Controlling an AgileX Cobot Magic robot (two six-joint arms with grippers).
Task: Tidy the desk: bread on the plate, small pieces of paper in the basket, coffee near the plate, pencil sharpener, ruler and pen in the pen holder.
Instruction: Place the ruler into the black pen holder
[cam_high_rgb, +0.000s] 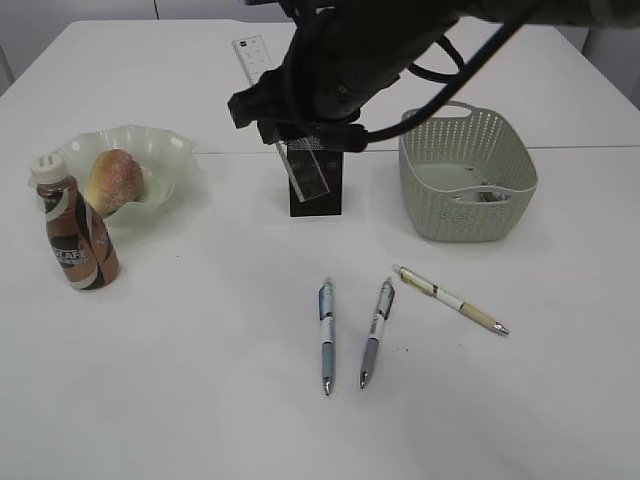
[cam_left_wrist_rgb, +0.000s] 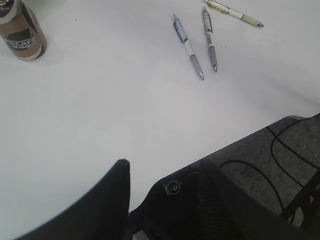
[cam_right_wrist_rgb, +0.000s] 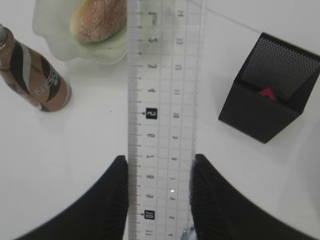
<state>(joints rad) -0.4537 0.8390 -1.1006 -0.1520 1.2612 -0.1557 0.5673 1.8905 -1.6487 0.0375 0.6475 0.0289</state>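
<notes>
1. My right jaws (cam_right_wrist_rgb: 159, 192) are clamped on the clear ruler (cam_right_wrist_rgb: 162, 100), one finger (cam_right_wrist_rgb: 112, 200) against each long edge, and the ruler runs from between them toward 12 o'clock in my right wrist view.
2. In the exterior view, my right arm reaches in from 1 o'clock and hangs over the black pen holder (cam_high_rgb: 318, 186); the ruler (cam_high_rgb: 270, 95) slants from 11 o'clock down toward the holder's mouth, and I cannot tell whether its lower end is inside.
3. In the right wrist view the pen holder (cam_right_wrist_rgb: 270, 97) sits at 3 o'clock of the ruler, apart from it, with something pink (cam_right_wrist_rgb: 267, 93) inside.
4. The bread (cam_high_rgb: 113, 180) lies on the frilled plate (cam_high_rgb: 165, 150) at 9 o'clock of the holder, and the coffee bottle (cam_high_rgb: 75, 235) stands upright just beside the plate at its 7 o'clock.
5. The basket (cam_high_rgb: 465, 175) stands at 3 o'clock of the holder, near it, with small items inside that I cannot identify.
6. Three pens lie loose on the worktop (cam_high_rgb: 200, 400) at 6 o'clock of the holder: a blue pen (cam_high_rgb: 326, 335), a grey pen (cam_high_rgb: 376, 330) close beside it, and a cream pen (cam_high_rgb: 450, 299) angled at their 2 o'clock.
7. My left jaws (cam_left_wrist_rgb: 150, 195) hang high over bare worktop; only one finger (cam_left_wrist_rgb: 112, 195) shows clearly, so I cannot tell their state.
</notes>
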